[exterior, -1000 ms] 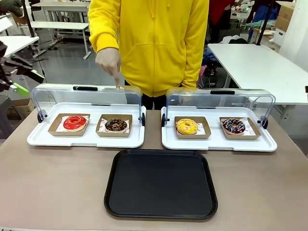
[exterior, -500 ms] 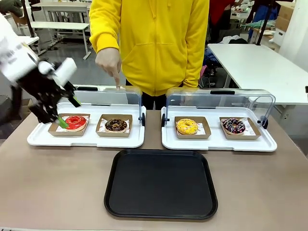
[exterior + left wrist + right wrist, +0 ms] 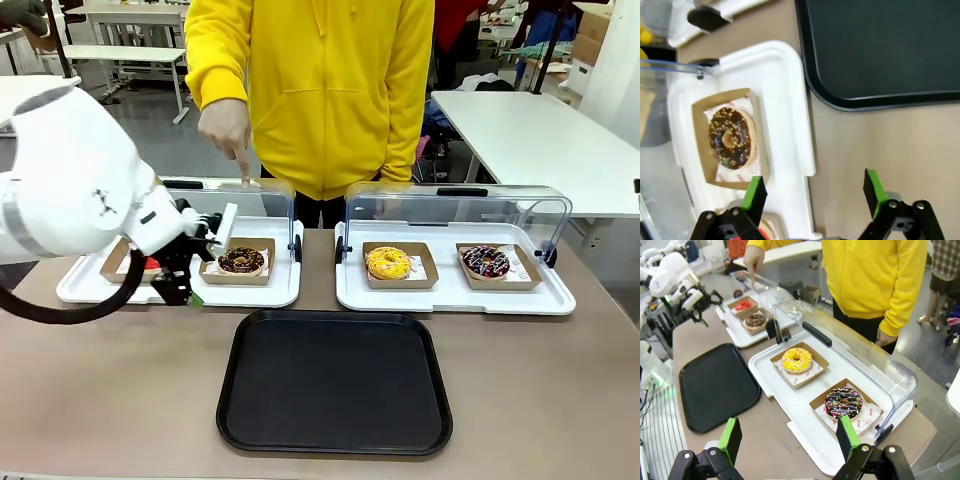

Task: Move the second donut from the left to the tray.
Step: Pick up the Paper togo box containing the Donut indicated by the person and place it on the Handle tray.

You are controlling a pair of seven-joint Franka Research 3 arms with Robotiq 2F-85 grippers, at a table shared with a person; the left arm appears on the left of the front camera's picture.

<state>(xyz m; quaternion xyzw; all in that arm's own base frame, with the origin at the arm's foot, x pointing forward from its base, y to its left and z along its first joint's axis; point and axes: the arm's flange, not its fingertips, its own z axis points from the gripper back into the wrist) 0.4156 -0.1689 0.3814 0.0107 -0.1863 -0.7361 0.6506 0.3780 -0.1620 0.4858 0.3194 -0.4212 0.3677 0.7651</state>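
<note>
Sitting in its brown holder [image 3: 240, 281] on the left white tray [image 3: 252, 296], the chocolate donut [image 3: 241, 261] with light specks, just beside the left gripper [image 3: 186, 287] — fingers wide apart, holding nothing, maybe over the white tray's front edge, black tray [image 3: 335, 385] nearby.

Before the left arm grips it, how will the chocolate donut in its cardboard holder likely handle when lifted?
The cardboard holder looks thin and shallow, so it will probably flex if pinched by one wall. The chocolate donut seems to sit loose on paper; tilting could let it slide out. Its speckled glaze likely smears if the fingers touch it.
</note>
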